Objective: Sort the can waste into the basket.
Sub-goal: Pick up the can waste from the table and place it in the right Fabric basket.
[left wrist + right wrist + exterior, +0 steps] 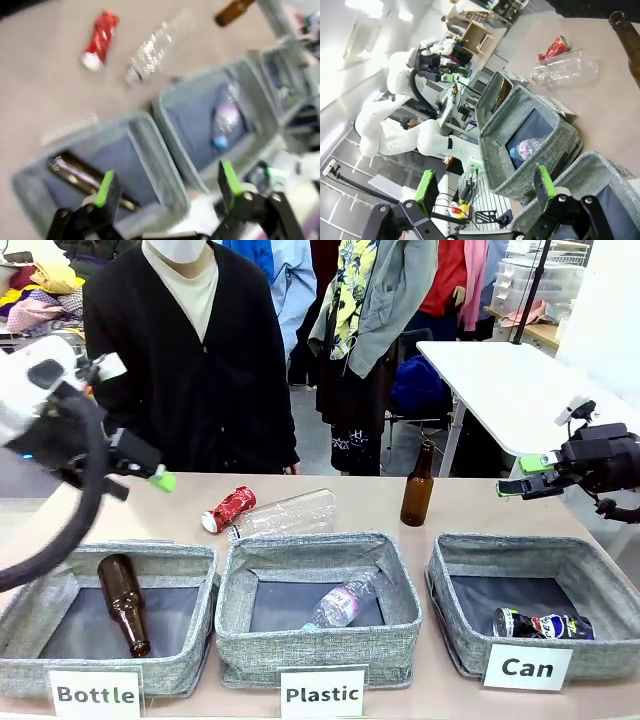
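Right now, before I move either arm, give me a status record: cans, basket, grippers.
red can: lying on the table beside the clear plastic bottle, not binned
black can: lying inside the Can basket
Can basket: front right of the table
left gripper: open, empty, raised at the table's left
right gripper: open, empty, raised at the table's right
remaining: red can

On the beige table (470,508) a brown glass bottle (417,485) stands upright, and a clear plastic bottle (285,514) lies on its side to the left of it. The grey bin signed "Bottle" (150,552) holds a second brown bottle (124,602) lying down, and the middle bin signed "Plastic" (320,640) holds a small clear bottle (342,602)
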Tool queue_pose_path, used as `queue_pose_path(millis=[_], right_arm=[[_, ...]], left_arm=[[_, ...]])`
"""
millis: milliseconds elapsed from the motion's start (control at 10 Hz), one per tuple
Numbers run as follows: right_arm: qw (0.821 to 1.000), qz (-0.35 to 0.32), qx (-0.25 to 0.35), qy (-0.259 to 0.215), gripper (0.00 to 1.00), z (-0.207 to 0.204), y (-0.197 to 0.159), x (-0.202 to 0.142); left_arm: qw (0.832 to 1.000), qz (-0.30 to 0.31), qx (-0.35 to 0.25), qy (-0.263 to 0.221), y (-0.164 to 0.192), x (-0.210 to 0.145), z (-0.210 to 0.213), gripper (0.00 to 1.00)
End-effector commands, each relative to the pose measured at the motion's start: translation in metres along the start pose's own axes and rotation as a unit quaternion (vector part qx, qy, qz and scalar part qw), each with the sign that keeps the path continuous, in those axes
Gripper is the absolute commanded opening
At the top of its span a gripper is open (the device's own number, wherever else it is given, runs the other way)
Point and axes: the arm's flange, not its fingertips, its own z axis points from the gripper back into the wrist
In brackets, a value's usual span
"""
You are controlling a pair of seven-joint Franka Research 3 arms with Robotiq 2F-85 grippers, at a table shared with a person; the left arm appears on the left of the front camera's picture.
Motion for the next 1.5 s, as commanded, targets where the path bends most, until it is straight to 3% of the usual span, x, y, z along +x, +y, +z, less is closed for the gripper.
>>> queue_pose_path(millis=[0,100,400,500,600,800,1000,1300,1400], right_arm=[[1.000,0.010,-0.003,0.005,1.00,0.001,0.002,0.000],[1.000,0.010,-0.003,0.005,1.00,0.001,0.002,0.000],[1.000,0.010,-0.003,0.005,1.00,0.001,0.002,0.000],[1.000,0.010,-0.003,0.005,1.00,0.001,0.002,0.000],[1.000,0.010,-0.003,0.005,1.00,0.001,0.002,0.000],[1.000,0.010,-0.003,0.005,1.00,0.001,0.002,0.000],[1.000,0.010,-0.003,0.005,1.00,0.001,0.002,0.000],[1.000,0.010,-0.003,0.005,1.00,0.001,0.002,0.000],[1.000,0.010,-0.003,0.005,1.00,0.001,0.002,0.000]], left_arm=[[0.996,-0.027,0.073,-0.050,0.006,-0.029,-0.033,1.00],[1.000,0.000,0.000,0.000,0.000,0.000,0.000,1.00],[1.000,0.000,0.000,0.000,0.000,0.000,0.000,1.00],[1.000,-0.010,0.016,-0.008,-0.002,0.002,-0.012,1.00],[0.998,-0.020,0.028,0.043,0.002,0.018,-0.016,1.00],[0.988,-0.095,0.069,0.097,-0.001,0.047,-0.038,1.00],[0.982,-0.135,0.090,0.101,0.001,0.070,-0.057,1.00],[0.984,-0.132,-0.016,0.121,0.050,0.073,-0.013,1.00],[0.992,-0.099,-0.036,0.064,0.082,0.040,0.040,1.00]])
